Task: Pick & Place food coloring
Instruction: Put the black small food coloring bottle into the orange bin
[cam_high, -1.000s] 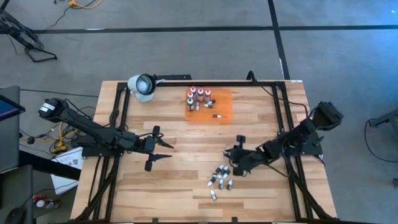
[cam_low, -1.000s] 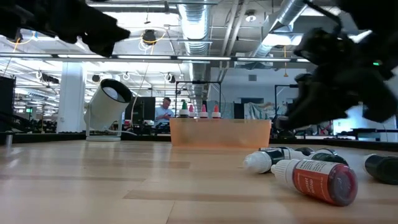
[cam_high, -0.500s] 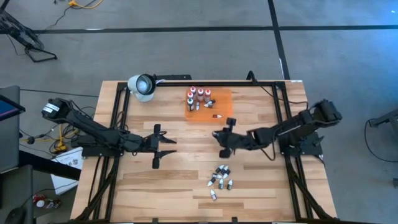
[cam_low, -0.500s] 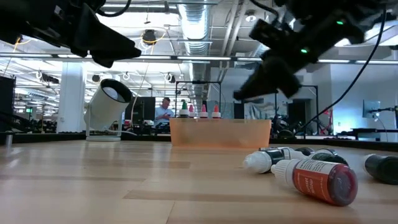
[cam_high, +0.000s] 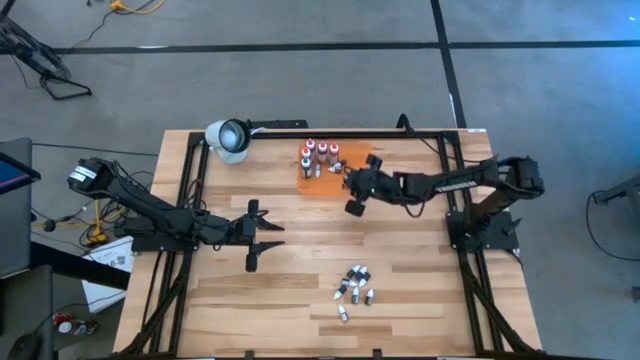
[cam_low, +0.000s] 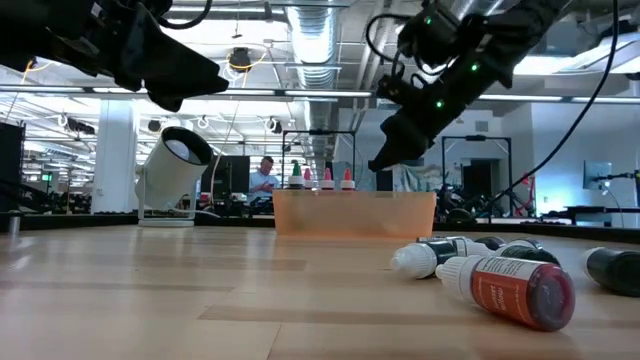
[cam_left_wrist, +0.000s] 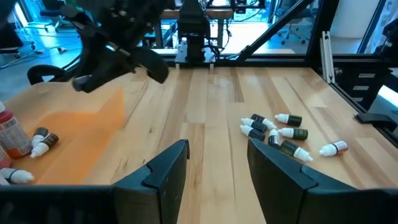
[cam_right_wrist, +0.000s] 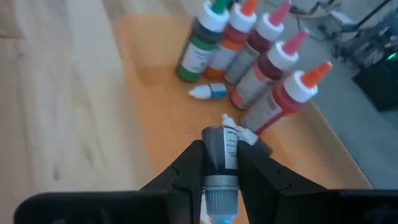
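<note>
Right end effector carried from loose bottle pile to over orange bin, clamped on dark dropper bottle; placement pending. Left end effector part-open, empty.

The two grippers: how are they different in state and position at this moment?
The right gripper is shut on a small dark dropper bottle; the left gripper is open and holds nothing. The right gripper hangs over the orange bin, near the upright bottles; the left gripper hovers over bare wood on the left side of the table, far from the loose bottles. Both are dark two-finger grippers above the table.
</note>
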